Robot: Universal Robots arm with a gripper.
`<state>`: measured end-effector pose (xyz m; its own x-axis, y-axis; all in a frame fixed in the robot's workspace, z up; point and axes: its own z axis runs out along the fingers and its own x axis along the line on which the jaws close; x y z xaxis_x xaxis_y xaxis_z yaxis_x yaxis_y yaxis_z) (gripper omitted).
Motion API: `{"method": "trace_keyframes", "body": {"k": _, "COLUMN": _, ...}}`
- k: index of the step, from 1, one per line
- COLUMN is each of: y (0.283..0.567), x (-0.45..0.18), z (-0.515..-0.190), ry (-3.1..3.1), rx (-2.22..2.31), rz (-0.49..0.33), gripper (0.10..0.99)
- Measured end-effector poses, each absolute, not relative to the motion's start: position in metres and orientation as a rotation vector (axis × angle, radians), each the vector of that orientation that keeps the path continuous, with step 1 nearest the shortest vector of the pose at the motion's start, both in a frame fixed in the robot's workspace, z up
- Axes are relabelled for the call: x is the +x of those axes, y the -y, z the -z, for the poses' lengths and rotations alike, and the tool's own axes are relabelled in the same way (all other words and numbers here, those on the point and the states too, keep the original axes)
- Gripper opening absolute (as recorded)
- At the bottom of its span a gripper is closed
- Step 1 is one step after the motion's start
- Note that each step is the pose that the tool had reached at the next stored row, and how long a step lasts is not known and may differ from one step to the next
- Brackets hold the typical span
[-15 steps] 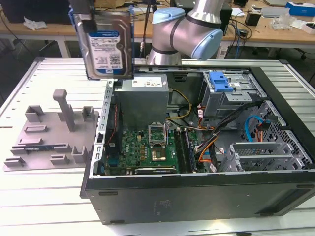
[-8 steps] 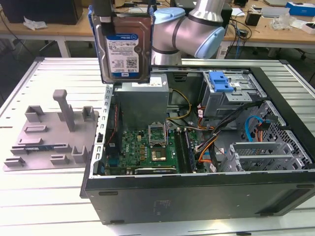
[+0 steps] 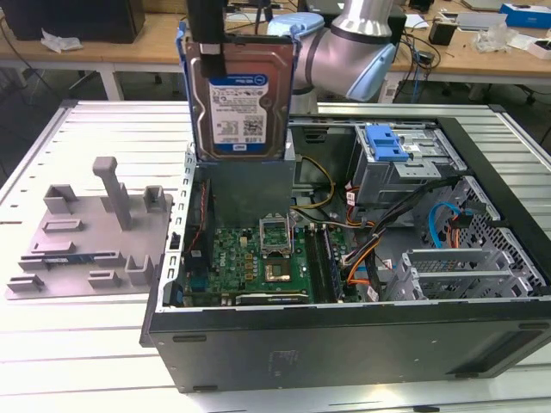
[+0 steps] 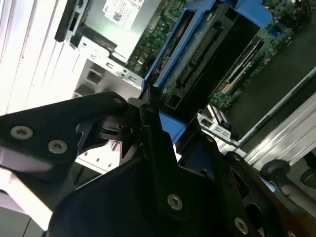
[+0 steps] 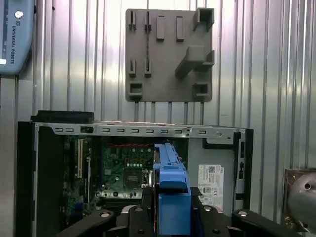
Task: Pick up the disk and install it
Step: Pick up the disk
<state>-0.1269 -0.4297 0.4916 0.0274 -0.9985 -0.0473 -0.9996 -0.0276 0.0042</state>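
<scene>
I see the gripper (image 3: pixel 211 52) closed on the upper edge of the disk (image 3: pixel 241 95), holding it upright with the label facing the exterior camera. The disk hangs in the air above the open computer case (image 3: pixel 344 335). Below lies the motherboard (image 3: pixel 258 258). A gray fixture plate (image 3: pixel 86 232) rests on the table (image 3: pixel 86 370) beside the case, on the exterior view's left. Workbenches (image 3: pixel 129 52) stand behind.
</scene>
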Motion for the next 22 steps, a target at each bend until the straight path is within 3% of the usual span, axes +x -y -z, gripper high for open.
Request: {"method": "trace_keyframes", "body": {"k": 22, "y": 0.513, "x": -0.022, "z": -0.492, "ry": -2.174, "rx": -2.235, "rz": -0.069, "gripper": 0.369}}
